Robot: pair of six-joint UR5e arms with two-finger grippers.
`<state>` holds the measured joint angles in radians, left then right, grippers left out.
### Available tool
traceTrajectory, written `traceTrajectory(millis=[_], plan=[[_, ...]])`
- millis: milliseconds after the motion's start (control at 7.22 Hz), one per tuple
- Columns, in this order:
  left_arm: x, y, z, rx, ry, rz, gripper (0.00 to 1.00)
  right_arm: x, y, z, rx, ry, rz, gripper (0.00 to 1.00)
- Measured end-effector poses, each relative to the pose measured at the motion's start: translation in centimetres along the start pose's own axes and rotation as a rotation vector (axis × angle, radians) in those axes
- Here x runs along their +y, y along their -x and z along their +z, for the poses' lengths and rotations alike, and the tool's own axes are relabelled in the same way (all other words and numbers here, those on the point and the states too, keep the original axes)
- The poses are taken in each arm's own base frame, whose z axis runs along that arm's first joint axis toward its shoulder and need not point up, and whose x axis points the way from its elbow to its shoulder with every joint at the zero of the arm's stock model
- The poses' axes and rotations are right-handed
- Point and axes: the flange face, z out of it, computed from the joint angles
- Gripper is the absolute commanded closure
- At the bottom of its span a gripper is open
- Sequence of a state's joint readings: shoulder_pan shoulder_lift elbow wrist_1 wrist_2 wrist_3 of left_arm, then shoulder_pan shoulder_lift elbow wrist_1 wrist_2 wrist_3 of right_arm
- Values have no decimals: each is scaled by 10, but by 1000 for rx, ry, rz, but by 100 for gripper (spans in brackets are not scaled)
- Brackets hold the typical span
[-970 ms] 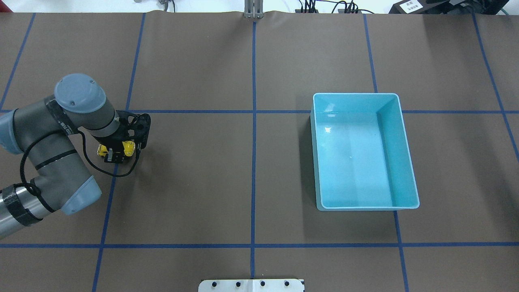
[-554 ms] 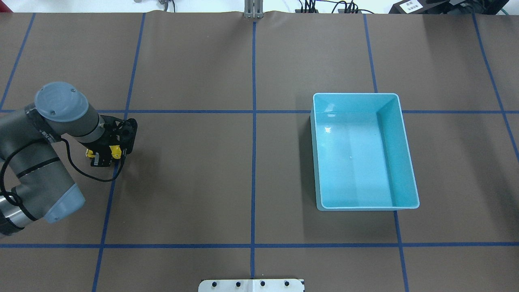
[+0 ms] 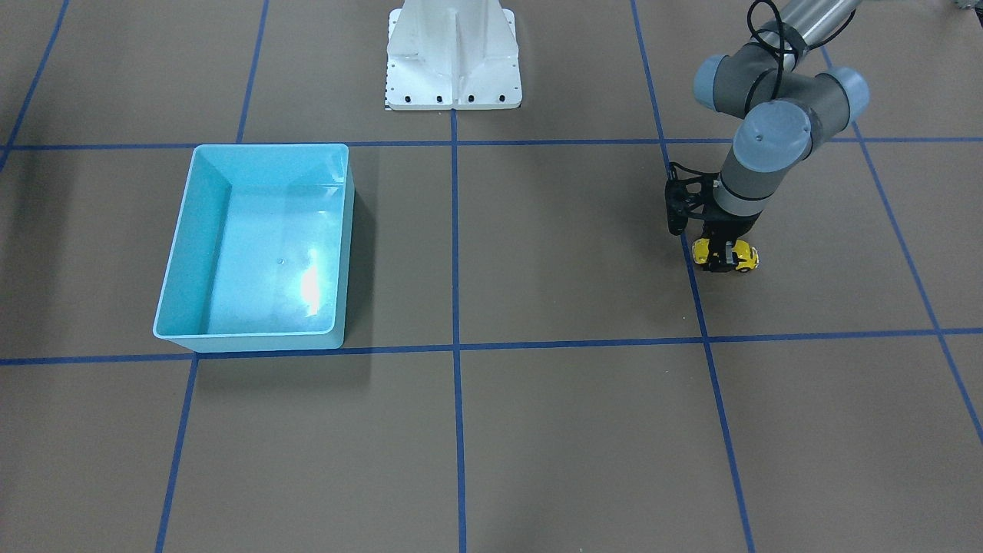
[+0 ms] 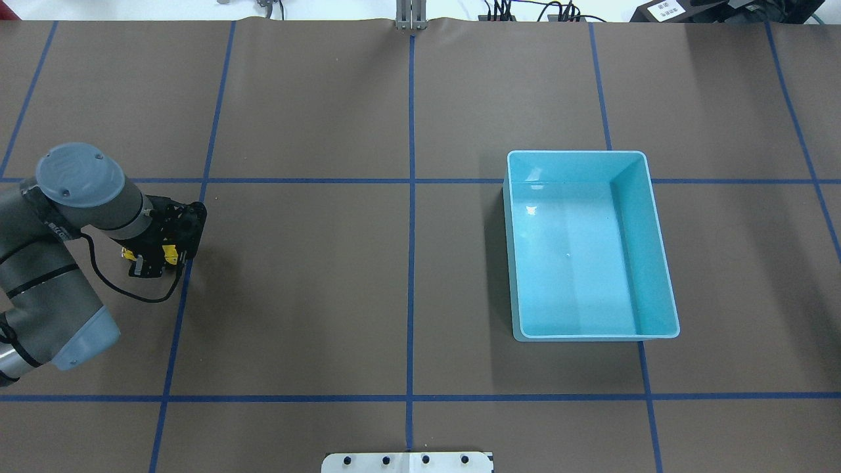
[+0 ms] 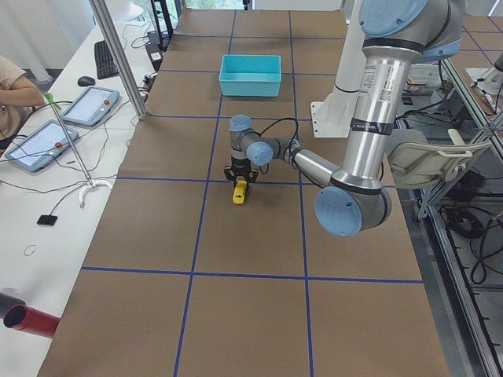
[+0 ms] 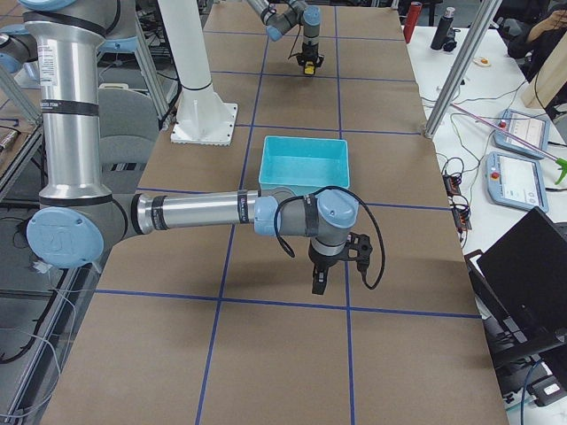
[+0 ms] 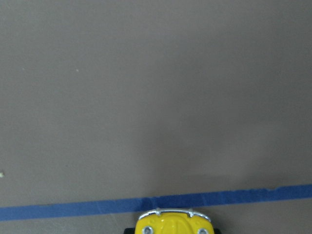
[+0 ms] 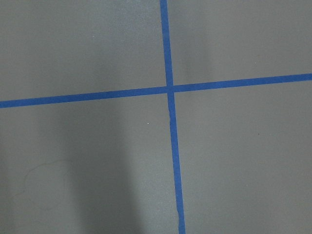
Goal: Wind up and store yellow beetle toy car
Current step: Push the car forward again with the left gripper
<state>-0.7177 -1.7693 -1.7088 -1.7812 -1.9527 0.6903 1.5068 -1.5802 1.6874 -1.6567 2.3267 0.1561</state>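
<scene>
The left gripper (image 4: 152, 260) gripped the yellow beetle toy car (image 3: 743, 256) (nose beside a blue tape line (image 7: 73, 210)) at the table (image 4: 328, 295), well apart from the bin (image 4: 647, 263), at its nine o'clock seen from overhead. The right gripper's opening could not be told.

I have the yellow beetle toy car (image 3: 743, 256) pinched across its middle by the left gripper (image 3: 722, 259), so only its glossy rounded ends show on either side. It is upright and level, with its length pointing toward the turquoise bin (image 4: 575, 153), and it is well apart from that bin. The left wrist camera shows one end: a silver bumper and two small round lights.
</scene>
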Motion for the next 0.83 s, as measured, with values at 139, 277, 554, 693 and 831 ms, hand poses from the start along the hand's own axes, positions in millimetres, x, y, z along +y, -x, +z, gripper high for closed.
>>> traceTrajectory(millis=[139, 277, 554, 693, 831], plan=[[4, -1, 1, -1, -1, 10, 100, 0, 0, 0, 1, 0, 1, 0], [6, -2, 1, -1, -1, 21, 100, 0, -1, 0, 1, 0, 1, 0], [14, -5, 4, -1, 0, 28, 100, 1, -1, 0, 1, 1, 1, 0], [17, -7, 5, -1, 0, 32, 100, 1, -1, 1, 2, 2, 1, 0], [19, -8, 6, -1, -1, 39, 100, 1, -1, 1, 2, 2, 1, 0]])
